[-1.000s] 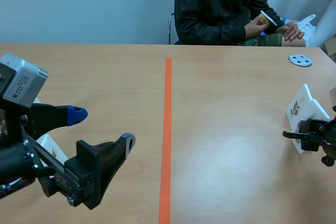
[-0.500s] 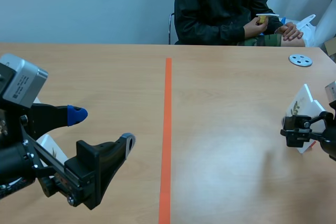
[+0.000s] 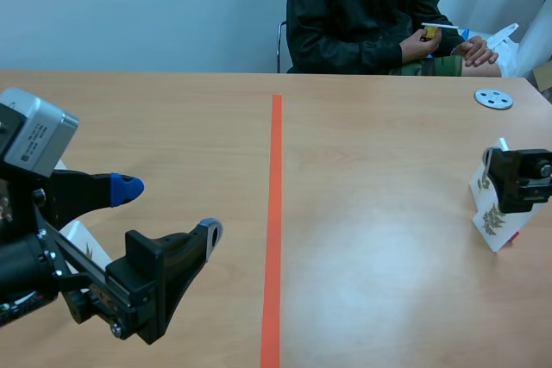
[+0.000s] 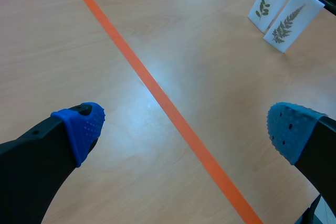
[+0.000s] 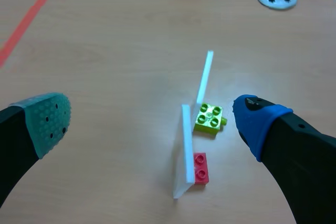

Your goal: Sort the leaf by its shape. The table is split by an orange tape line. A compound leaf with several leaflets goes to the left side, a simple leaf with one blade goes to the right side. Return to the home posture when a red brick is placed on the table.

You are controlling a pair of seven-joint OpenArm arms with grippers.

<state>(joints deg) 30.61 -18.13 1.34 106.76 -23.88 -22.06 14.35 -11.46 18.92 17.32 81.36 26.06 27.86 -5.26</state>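
Observation:
Two white leaf cards stand on the table's right side. One card (image 4: pixel 268 3) shows a sprig with small leaflets, and the other card (image 4: pixel 292 19) shows a fern-like frond. In the right wrist view they are edge-on: the farther card (image 5: pixel 203 80) rests on a lime brick (image 5: pixel 209 117), the nearer card (image 5: pixel 186 150) on a small red brick (image 5: pixel 200 167). My right gripper (image 5: pixel 152 121) hangs open above them and holds nothing; in the scene view the right gripper (image 3: pixel 517 183) is just over the cards (image 3: pixel 492 213). My left gripper (image 3: pixel 168 210) stands open and empty at the near left.
The orange tape line (image 3: pixel 274 213) runs down the table's middle. A grey disc (image 3: pixel 493 99) lies at the far right. A person (image 3: pixel 362 15) sits across the table holding a white card (image 3: pixel 440 28). A white piece (image 3: pixel 82 239) shows under the left arm.
My right gripper has opened, let go of the card and risen above it; the card now stands beside the other. The left arm has not moved.

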